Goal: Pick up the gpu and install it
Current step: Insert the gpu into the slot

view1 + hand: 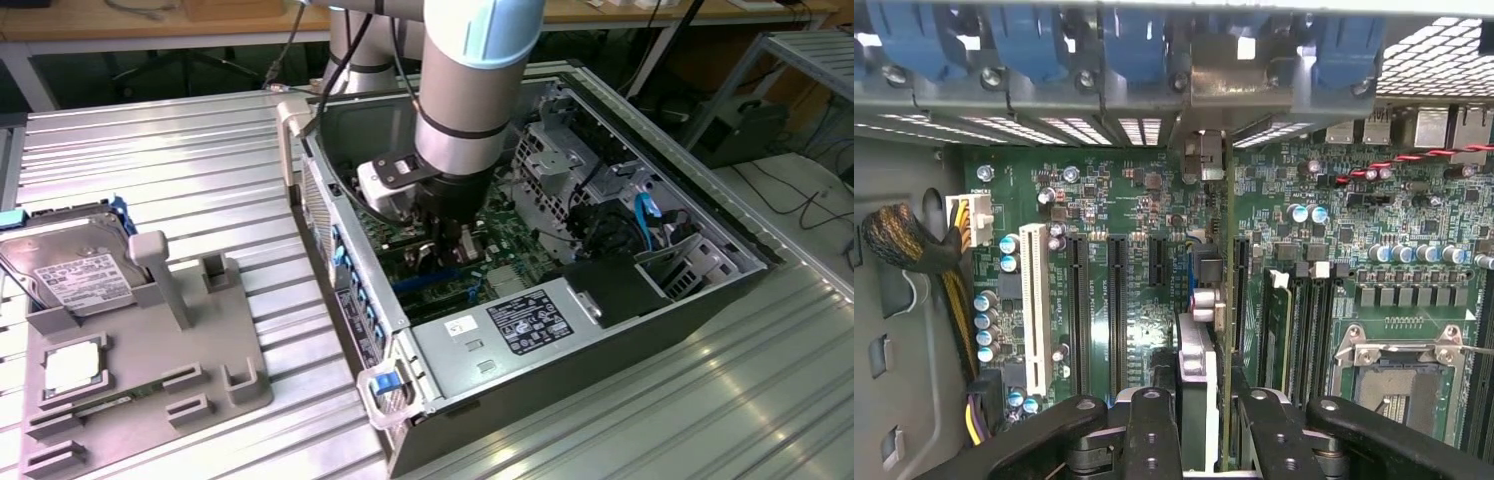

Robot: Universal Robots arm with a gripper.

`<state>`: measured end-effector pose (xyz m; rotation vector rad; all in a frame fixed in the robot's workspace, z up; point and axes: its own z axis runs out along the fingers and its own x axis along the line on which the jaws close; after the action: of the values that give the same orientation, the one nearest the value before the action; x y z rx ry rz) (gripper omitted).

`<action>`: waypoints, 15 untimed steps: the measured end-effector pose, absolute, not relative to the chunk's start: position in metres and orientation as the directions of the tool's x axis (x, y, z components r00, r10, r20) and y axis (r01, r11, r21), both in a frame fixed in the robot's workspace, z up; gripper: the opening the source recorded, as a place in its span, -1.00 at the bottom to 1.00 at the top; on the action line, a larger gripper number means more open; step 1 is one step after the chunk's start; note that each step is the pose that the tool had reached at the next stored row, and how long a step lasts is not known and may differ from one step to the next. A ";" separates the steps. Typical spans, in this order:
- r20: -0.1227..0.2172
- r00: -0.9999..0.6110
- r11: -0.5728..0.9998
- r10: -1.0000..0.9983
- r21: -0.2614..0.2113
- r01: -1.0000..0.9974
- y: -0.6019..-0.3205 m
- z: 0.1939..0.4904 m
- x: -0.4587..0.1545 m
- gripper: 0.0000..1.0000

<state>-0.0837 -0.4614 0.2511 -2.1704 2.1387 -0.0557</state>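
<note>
Black hand (pixel 1199 442) clamped on the gpu (pixel 1197 375), card edge-on over green motherboard (pixel 1144 200) slots inside open PC case (pixel 454 432).

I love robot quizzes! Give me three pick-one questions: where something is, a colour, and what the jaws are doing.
1. Where is the hard drive? A) on the grey tray B) inside the computer C) in the jaws
2. What colour is the motherboard? A) red B) green C) white
3. What are the jaws doing? A) open and empty B) shut on the gpu C) holding a cable
1A: it sits on the tray. 2B: the board looks green. 3B: the card is pinched between them.
</note>
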 end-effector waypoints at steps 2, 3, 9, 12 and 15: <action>-0.040 0.016 -0.013 -0.999 -0.092 -0.996 -0.461 0.251 -0.084 -0.43; -0.040 0.016 -0.013 -0.999 -0.093 -0.996 -0.461 0.251 -0.084 -0.43; -0.040 0.016 -0.013 -0.999 -0.092 -0.996 -0.461 0.249 -0.084 -0.43; -0.040 0.015 -0.012 -0.999 -0.093 -0.996 -0.462 0.249 -0.084 -0.43; -0.040 0.015 -0.011 -0.999 -0.092 -0.996 -0.462 0.249 -0.084 -0.43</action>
<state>-0.0838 -0.4620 0.2488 -2.1690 2.1403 -0.0559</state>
